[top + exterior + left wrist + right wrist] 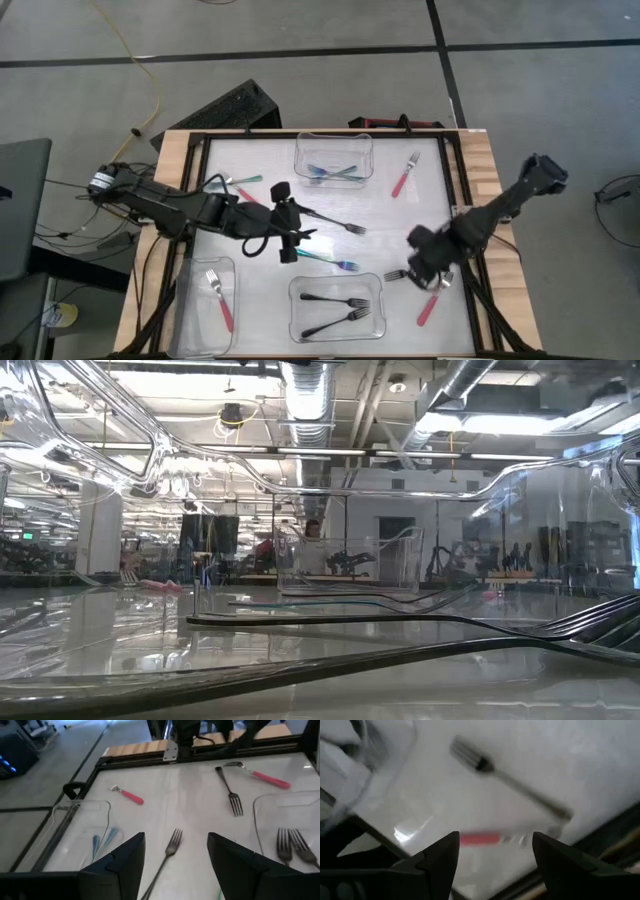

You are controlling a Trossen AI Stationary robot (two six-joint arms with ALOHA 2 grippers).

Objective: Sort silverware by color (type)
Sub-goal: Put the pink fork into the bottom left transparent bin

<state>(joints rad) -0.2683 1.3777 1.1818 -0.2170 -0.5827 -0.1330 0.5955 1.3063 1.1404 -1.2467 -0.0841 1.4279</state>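
The left claw (pixel 291 236) stood open and empty over a black fork (pixel 169 851) lying between its fingers; closing squarely across the handle seemed best. The right claw (pixel 492 854), open and empty, hovered above a red fork (pixel 479 839).

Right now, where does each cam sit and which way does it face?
High: overhead, straight down; both arms, left gripper over a black fork.
Low: table level, facing the room; no arm visible.
Left wrist: past its own open gripper at the black fork.
Right wrist: past its open gripper at a red fork.
Shared: high and left wrist both show that black fork.
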